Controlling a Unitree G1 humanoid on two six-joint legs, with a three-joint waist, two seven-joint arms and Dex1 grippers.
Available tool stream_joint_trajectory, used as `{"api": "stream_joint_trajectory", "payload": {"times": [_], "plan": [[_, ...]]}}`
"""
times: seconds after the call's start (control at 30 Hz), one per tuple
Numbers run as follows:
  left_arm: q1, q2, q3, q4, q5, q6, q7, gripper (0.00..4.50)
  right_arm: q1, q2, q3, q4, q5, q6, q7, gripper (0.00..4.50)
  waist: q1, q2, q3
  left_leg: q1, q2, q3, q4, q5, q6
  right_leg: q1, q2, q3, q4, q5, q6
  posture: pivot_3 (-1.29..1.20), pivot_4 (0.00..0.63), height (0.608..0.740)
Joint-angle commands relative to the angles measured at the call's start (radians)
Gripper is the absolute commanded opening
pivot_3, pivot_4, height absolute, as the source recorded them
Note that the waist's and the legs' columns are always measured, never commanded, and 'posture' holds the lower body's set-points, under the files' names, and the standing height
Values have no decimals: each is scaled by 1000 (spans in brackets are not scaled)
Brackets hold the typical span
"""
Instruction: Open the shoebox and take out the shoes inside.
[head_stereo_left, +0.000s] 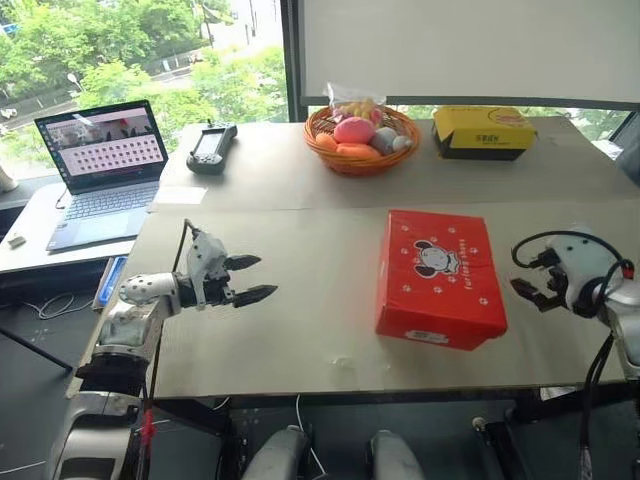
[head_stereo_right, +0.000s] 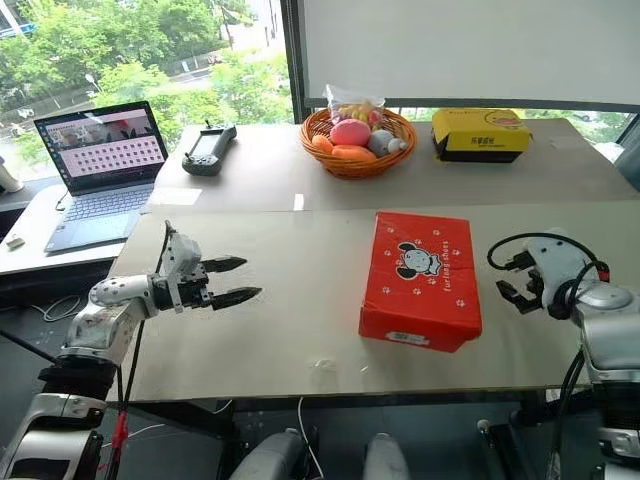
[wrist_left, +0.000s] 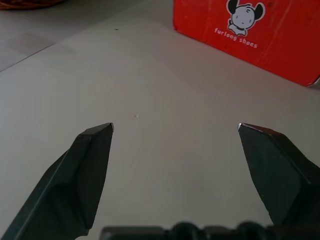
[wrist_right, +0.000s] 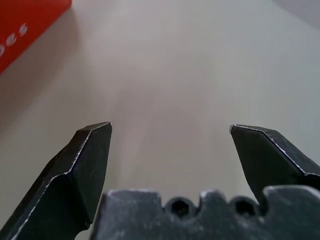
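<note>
The shoebox is seen lid-shut, its contents hidden; both grippers' fingers, left and right, are spread, empty.

silver-grey metal arms, white wrist housings, black cables looped at each wrist; left gripper and right gripper have black pointed fingers.
</note>
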Motion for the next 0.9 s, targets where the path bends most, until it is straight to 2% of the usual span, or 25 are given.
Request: {"api": "stream_joint_trajectory", "payload": {"times": [0.03, 0.07, 0.17, 0.23, 0.27, 0.33, 0.43, 0.7, 0.9], "plan": [[-41, -11, -6, -22, -10, 17, -24, 2693, -16, -16, -3, -21, 2, 0, 16, 3972, 0, 0, 0, 0, 0, 0, 0, 0, 0, 0, 0, 0, 0, 0, 1, 0, 150, 740], [-46, -19, -10, -18, -8, 18, -26, 2360, -16, -13, -5, -19, -1, 1, 13, 3759, 2, 0, 0, 0, 1, 0, 0, 0, 0, 0, 0, 0, 0, -1, 1, 0, 150, 740], [-59, -36, -21, -5, 2, 9, -31, 1177, -11, -12, -5, -23, -2, -10, 16, 2619, 7, 0, 0, 0, 1, 0, 0, 0, 0, 0, -1, -1, 0, 0, 1, 0, 150, 740], [-74, -53, -33, 15, 12, -4, -37, 591, -12, -15, 1, -28, -2, -24, 26, 2095, 9, 0, 0, 0, 1, 0, 0, 0, 0, 0, -1, -1, 0, 0, 1, 0, 150, 740], [-84, -62, -40, 27, 19, -13, -39, 165, -12, -17, 6, -32, -1, -32, 37, 1690, 10, 0, 0, 0, 1, 0, 0, 0, 0, 0, -1, -1, 0, 0, 1, 0, 150, 740], [-112, -91, -64, 66, 43, -42, -42, 0, -15, -22, 28, -42, 3, -40, 69, 886, 12, -1, 0, 0, 1, 0, 0, 0, 0, 0, -1, -1, 0, 0, 1, 0, 150, 740], [-179, -163, -101, 161, 87, -98, -30, 0, -27, -30, 84, -54, -2, -48, 124, 16, 13, -1, 0, 0, 0, 0, 0, 0, 0, 0, -1, -1, 0, 0, 1, 0, 150, 740], [-363, -396, -216, 500, 253, -311, 20, 0, -119, 38, 200, -65, -16, -40, 149, 16, 11, -3, 2, -2, -1, 0, 4, 0, 0, 1, -2, -2, 0, 1, 3, 0, 150, 740], [-421, -508, -223, 592, 284, -380, 23, 0, -184, 97, 270, -63, -43, -46, 158, 16, 7, -4, 3, -3, -1, 0, 5, 0, 1, 0, -1, -2, 1, 1, 3, 0, 150, 740]]}}
